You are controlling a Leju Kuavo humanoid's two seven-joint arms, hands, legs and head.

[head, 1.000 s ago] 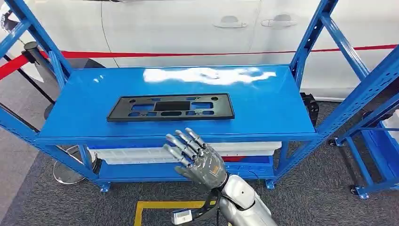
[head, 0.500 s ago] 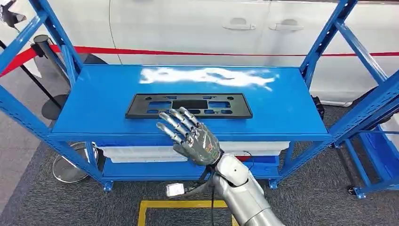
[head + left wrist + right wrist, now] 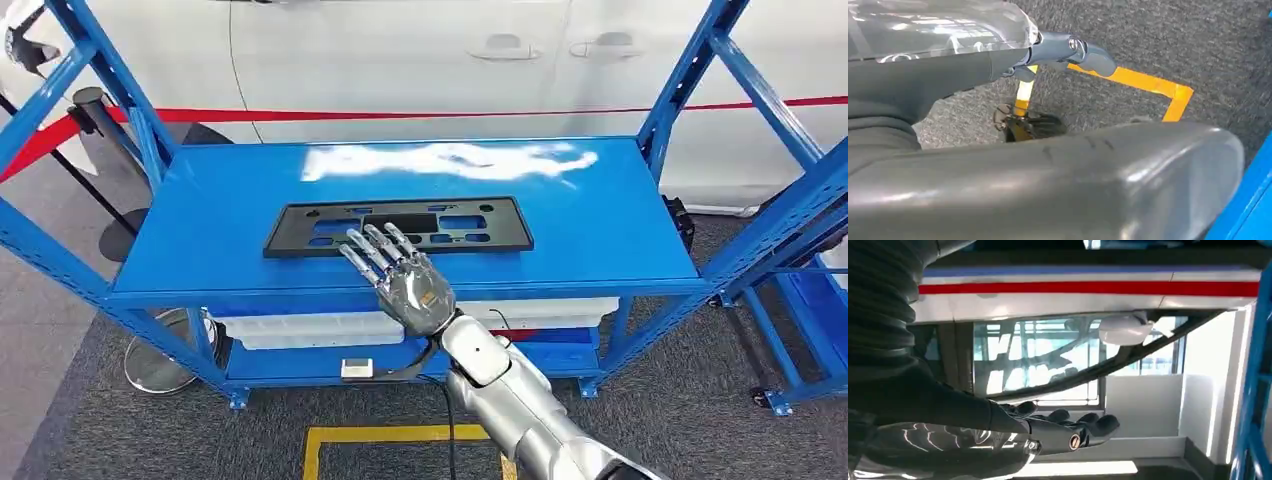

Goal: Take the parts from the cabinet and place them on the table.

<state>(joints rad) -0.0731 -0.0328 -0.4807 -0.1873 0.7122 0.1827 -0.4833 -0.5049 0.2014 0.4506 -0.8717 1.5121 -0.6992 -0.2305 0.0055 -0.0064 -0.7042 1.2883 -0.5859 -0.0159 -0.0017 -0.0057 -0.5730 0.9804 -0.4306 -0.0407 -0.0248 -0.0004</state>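
Head view: my right hand (image 3: 405,282) hangs spread and empty over the near edge of the flat black part (image 3: 398,226) on the blue shelf (image 3: 600,230); I judge extended fingers may push it away, not grip.

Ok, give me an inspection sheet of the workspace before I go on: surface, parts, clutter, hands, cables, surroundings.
Surface: blue shelf of the rack, glossy, with a white glare patch toward the back.
Job's things: one black plate frame lying flat on the shelf, near its front edge.
Clutter: white tray on the lower shelf.
Hands: right hand open, fingers spread, reaching over the frame's near edge; contact cannot be told. Left hand hangs above the carpet, holding nothing; fingers mostly hidden.
Cables: black cable and a small white box at the right wrist.
Surroundings: white car behind a red barrier belt, behind the rack; yellow floor tape; stanchion.
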